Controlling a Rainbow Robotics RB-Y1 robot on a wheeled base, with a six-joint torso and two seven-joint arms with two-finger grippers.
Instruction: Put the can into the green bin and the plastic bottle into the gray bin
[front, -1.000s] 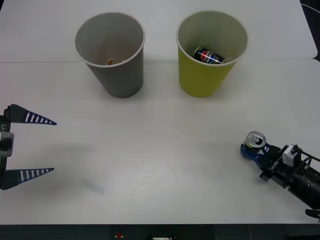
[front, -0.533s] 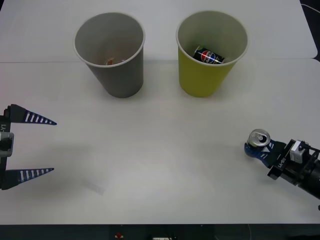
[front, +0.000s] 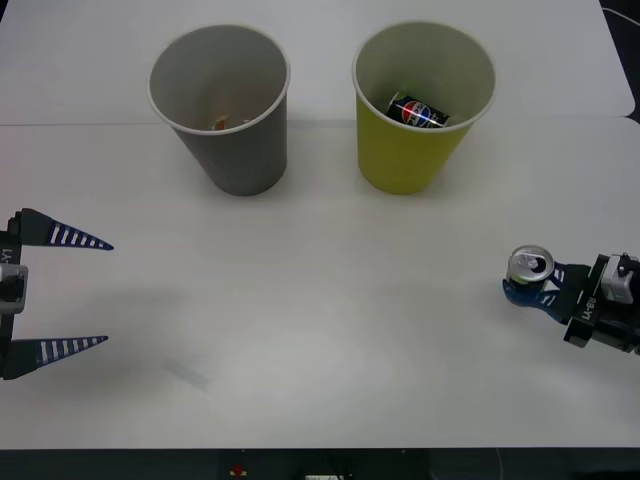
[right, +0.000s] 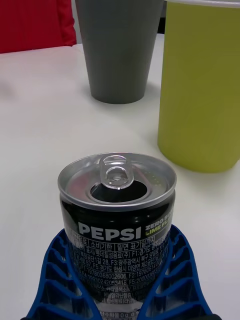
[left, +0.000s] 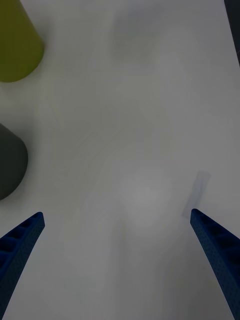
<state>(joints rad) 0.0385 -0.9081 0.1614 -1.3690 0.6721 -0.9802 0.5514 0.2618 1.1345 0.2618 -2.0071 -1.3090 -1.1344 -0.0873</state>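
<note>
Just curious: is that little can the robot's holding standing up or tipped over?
Upright. The can shows its silver top facing up between the right gripper's blue fingers; its tab opening looks already open.

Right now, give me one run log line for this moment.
right gripper: shut on can, upright, table's right side | left gripper: open, idle at left | green bin: holds dark can | gray bin: upright

My workplace looks like a lab or test room: a bare white table (front: 330, 330) with two big cup-shaped bins (front: 222, 105) set out, something red (right: 35, 22) behind.
</note>
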